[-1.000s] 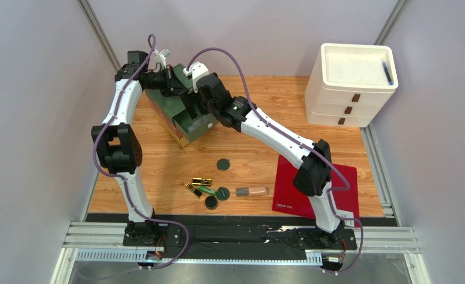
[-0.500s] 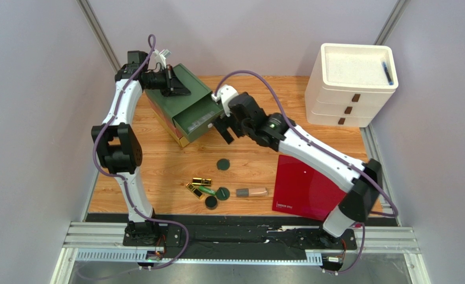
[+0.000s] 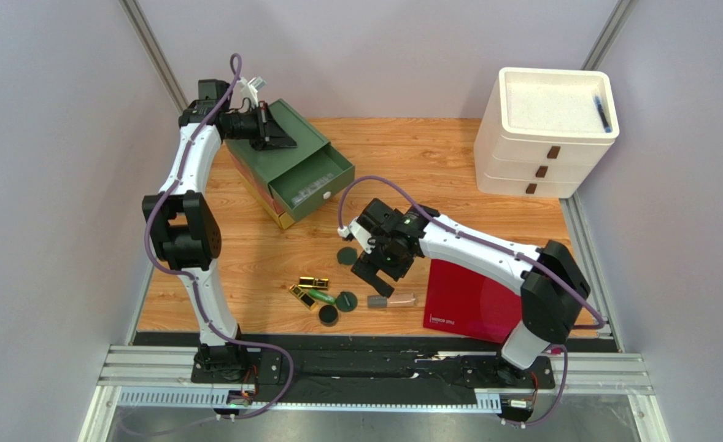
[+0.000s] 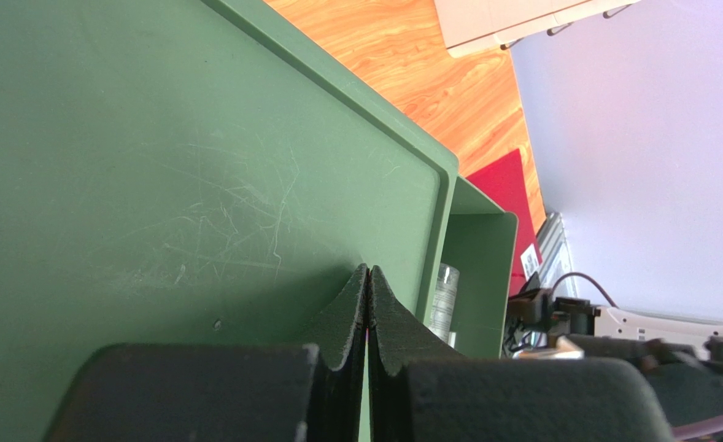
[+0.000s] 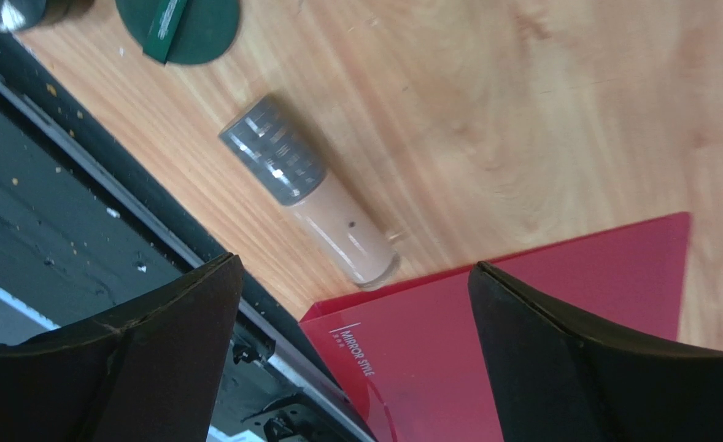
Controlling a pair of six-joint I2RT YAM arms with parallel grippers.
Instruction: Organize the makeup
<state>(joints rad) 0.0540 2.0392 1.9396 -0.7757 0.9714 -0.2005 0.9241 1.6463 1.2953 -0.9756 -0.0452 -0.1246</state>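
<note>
A clear lip-gloss tube (image 3: 391, 299) (image 5: 314, 198) with a grey cap lies on the wood by the red sheet. My right gripper (image 3: 377, 281) (image 5: 356, 267) is open and empty, hovering just above it. To the left lie three dark green compacts (image 3: 346, 256), (image 3: 346, 299), (image 3: 328, 315), gold lipstick tubes (image 3: 314, 281) and a green tube (image 3: 321, 297). My left gripper (image 3: 268, 129) (image 4: 367, 276) is shut and empty, tips resting on top of the green drawer box (image 3: 273, 157) (image 4: 153, 166). Its open drawer (image 3: 312, 184) holds another clear tube (image 4: 444, 299).
The flat red sheet (image 3: 485, 295) (image 5: 540, 322) lies at the near right, its left edge just short of the tube's end. A white three-drawer unit (image 3: 545, 129) stands at the back right. The table's near edge and black rail (image 5: 79, 212) are just beyond the tube.
My right arm has pulled away from the green drawer and swung toward the near edge, down over the lip-gloss tube. The left arm has not moved.
</note>
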